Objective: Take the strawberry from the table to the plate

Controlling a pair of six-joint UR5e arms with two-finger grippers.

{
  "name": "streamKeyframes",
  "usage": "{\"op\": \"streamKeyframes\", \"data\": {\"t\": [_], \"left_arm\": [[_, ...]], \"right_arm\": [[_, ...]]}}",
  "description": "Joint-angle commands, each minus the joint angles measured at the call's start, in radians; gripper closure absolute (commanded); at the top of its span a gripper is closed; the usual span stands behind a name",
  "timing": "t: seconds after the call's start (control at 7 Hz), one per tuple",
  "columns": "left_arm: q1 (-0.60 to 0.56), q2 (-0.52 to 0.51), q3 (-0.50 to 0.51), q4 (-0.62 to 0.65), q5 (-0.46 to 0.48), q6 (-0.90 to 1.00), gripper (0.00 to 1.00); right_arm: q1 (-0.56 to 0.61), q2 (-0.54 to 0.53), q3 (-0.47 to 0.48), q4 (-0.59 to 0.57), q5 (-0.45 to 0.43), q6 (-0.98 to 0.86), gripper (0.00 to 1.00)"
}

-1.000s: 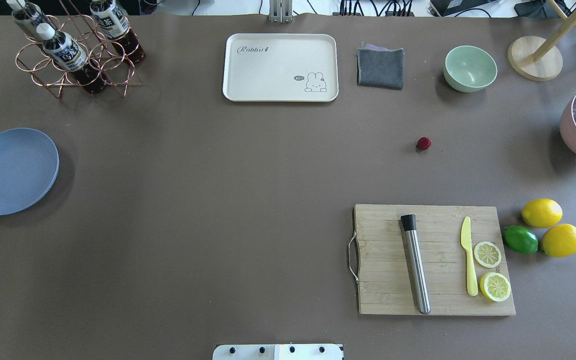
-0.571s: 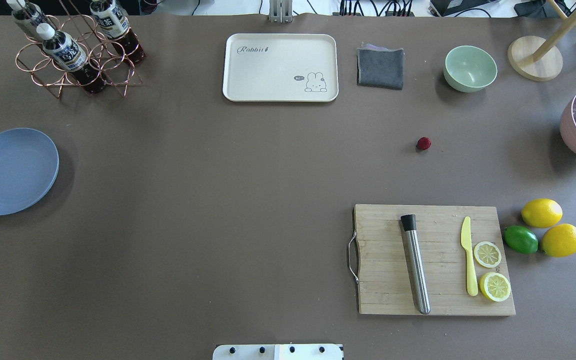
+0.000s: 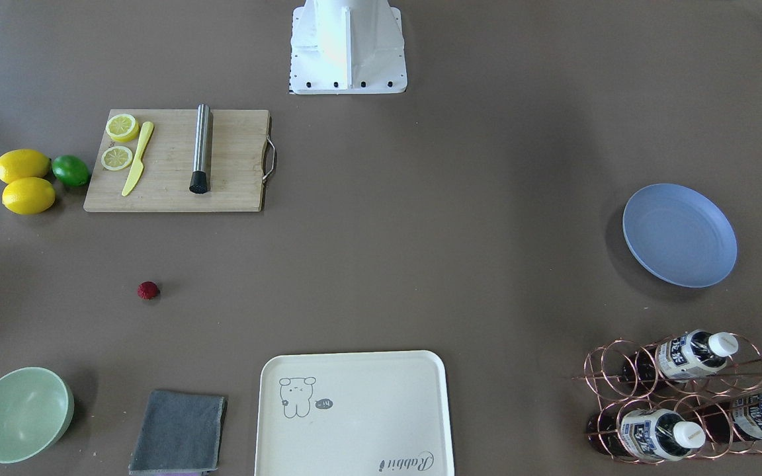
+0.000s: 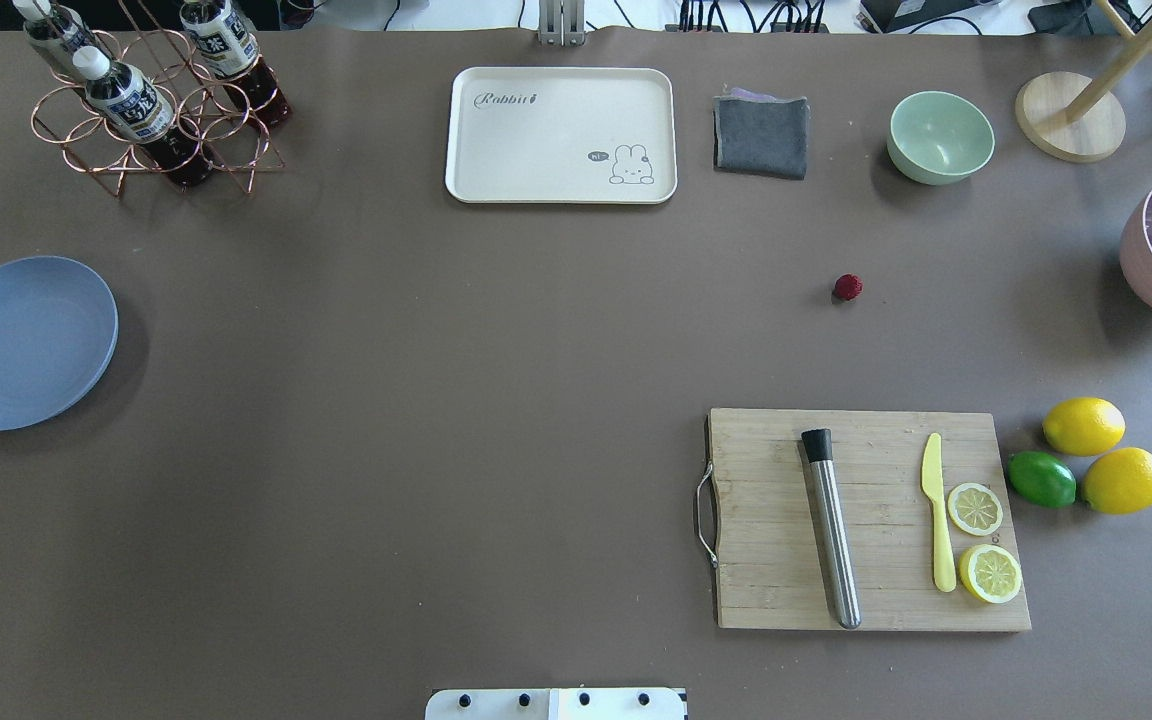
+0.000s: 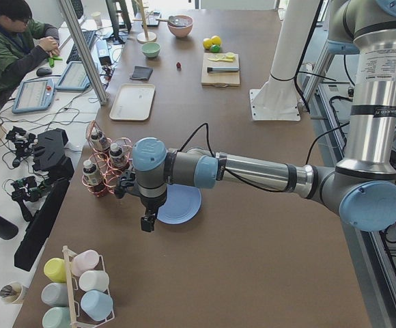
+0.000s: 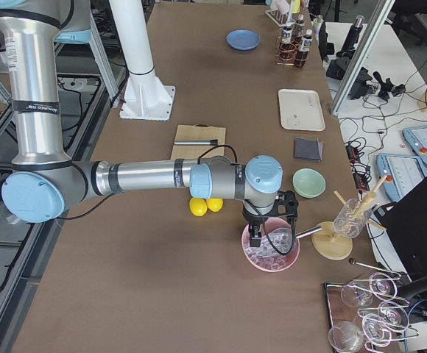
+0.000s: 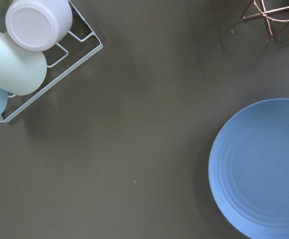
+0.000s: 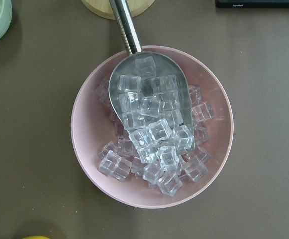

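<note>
**Nothing picked yet**

My left claw [image 5: 145, 222] hangs beside the plate [image 4: 24, 342], my right claw [image 6: 255, 237] over the ice bowl [image 8: 152, 124]; I cannot tell either's opening. Farther out, the strawberry [image 4: 847, 287] lies untouched on the table [image 4: 496, 400]. Everything remains: reach, grasp, carry.

You see the left gripper [image 5: 146, 223] and right gripper [image 6: 255, 238] only in side views, too small to read their jaws. The overhead view's edges cut the plate [image 4: 21, 342] and pink ice bowl [image 4: 1151, 270].
</note>
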Motion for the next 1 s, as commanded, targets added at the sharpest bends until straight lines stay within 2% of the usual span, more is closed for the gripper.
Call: {"op": "streamKeyframes", "data": {"t": [0.0, 0.43, 0.57, 0.86], "left_arm": [[-0.002, 0.001, 0.005, -0.072, -0.001, -0.009, 0.02], [-0.001, 0.009, 0.098, -0.279, -0.002, -0.009, 0.02], [-0.001, 0.001, 0.150, -0.336, -0.002, -0.014, 0.02], [0.010, 0.001, 0.212, -0.454, -0.042, -0.179, 0.02]], "right_arm": [[0.000, 0.001, 0.019, 0.001, 0.001, 0.005, 0.00], [-0.017, 0.025, 0.033, -0.001, 0.007, 0.007, 0.00], [-0.044, 0.051, 0.034, 0.001, 0.025, 0.060, 0.00], [-0.119, 0.105, 0.057, 0.001, 0.024, 0.206, 0.00]]}}
